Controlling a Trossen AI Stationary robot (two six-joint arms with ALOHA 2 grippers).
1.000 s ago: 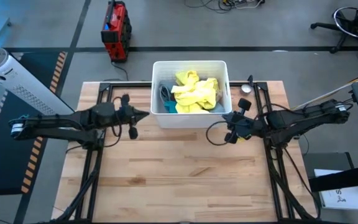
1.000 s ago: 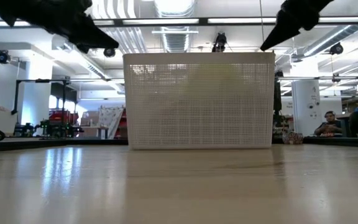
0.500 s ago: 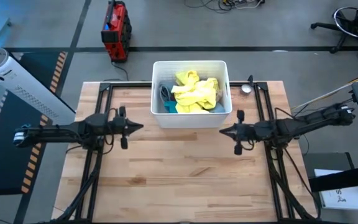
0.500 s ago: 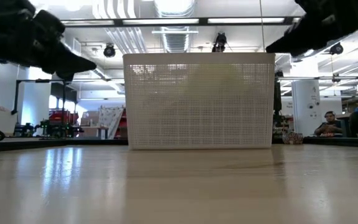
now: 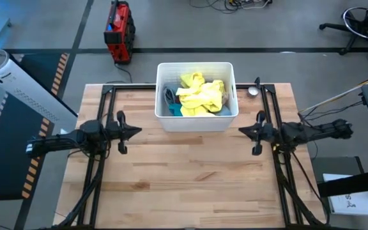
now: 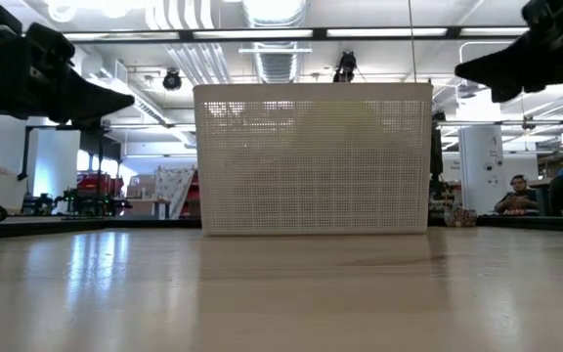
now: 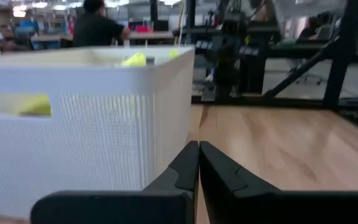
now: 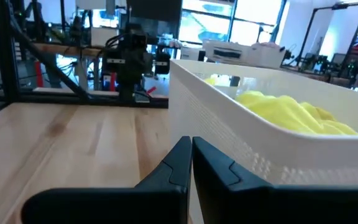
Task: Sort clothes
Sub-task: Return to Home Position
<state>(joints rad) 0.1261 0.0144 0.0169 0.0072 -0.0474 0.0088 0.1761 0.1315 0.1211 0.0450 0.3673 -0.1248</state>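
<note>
Seen from above, the yellow shirt lies piled inside the white basket; the low view shows only its wall. The left end effector and right end effector flank it, level, fingers together, empty.

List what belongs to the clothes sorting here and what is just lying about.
Job: yellow garment, teal garment, both in the white basket; left gripper and right gripper, shut, either side of it.
Lying about: small round object on the table; red case, white fan off the table.
</note>
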